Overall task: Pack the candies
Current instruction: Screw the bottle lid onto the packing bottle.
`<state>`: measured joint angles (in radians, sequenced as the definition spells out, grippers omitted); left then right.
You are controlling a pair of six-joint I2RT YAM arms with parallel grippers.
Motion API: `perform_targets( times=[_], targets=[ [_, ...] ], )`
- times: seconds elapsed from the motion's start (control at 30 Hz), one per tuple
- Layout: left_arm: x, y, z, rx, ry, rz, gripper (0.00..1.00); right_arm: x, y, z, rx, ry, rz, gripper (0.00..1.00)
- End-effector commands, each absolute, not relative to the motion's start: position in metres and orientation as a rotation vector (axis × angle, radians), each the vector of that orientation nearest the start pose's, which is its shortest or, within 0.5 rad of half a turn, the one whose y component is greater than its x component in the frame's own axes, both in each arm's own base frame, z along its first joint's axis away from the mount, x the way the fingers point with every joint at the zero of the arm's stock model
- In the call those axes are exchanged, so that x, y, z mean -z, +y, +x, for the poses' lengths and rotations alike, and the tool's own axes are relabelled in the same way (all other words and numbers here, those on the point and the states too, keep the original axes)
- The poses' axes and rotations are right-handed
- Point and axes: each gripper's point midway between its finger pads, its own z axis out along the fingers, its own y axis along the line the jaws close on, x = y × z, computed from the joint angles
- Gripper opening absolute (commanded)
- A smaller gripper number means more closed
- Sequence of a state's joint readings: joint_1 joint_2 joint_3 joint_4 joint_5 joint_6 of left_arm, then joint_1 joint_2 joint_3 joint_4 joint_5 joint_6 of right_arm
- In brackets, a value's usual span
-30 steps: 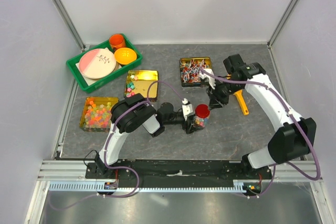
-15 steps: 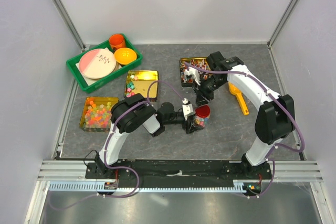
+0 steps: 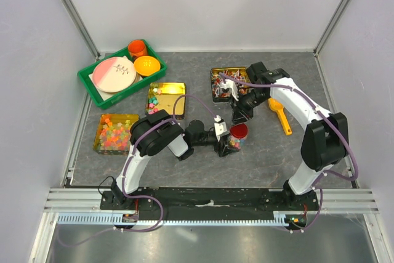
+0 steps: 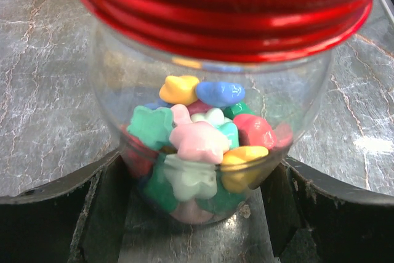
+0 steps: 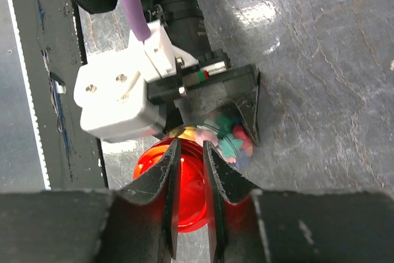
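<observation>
A clear jar (image 3: pixel 234 141) with a red lid (image 3: pixel 238 130) stands on the table's middle, partly filled with the candies (image 4: pixel 197 140), pastel star pieces. My left gripper (image 4: pixel 197 214) lies low on the table, shut on the jar's lower body, a finger (image 4: pixel 61 214) on each side. More candies (image 3: pixel 155 100) lie in a gold tin (image 3: pixel 175 85) behind it. My right gripper (image 5: pixel 191 146) hangs just above the red lid (image 5: pixel 192 186), pointing down at it. Its jaws are shut with only a thin slit between them and nothing in it.
A gold tin of lollipops (image 3: pixel 225 83) sits right behind the right gripper. A yellow scoop (image 3: pixel 280 115) lies to its right. At the left are a tin of red-orange gummies (image 3: pixel 116 132) and a green tray (image 3: pixel 92 84) with a plate, an orange bowl and a cup.
My right arm has swung left from beside the scoop to over the jar's lid, and its jaws have narrowed to shut. The left arm and jar have stayed put.
</observation>
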<state>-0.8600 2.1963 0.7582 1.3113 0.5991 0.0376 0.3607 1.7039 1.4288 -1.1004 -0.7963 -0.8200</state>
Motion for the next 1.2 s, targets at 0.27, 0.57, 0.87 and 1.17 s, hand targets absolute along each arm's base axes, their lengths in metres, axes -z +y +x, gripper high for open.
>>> perform_targets(
  times=[0.27,0.57,0.87,1.17],
  targets=[
    [-0.032,-0.428,0.252,1.059,1.355,1.149,0.01,-0.143,0.172,0.251,-0.942,2.163,-1.482,0.25],
    [-0.031,-0.428,0.250,1.075,1.357,1.153,0.01,-0.143,0.177,0.254,-1.003,2.158,-1.442,0.29],
    [-0.026,-0.430,0.251,1.079,1.388,1.153,0.02,-0.142,0.181,0.253,-1.060,2.151,-1.446,0.29],
    [-0.025,-0.429,0.257,1.066,1.414,1.121,0.01,-0.143,0.166,0.250,-1.017,2.195,-1.394,0.20]
  ],
)
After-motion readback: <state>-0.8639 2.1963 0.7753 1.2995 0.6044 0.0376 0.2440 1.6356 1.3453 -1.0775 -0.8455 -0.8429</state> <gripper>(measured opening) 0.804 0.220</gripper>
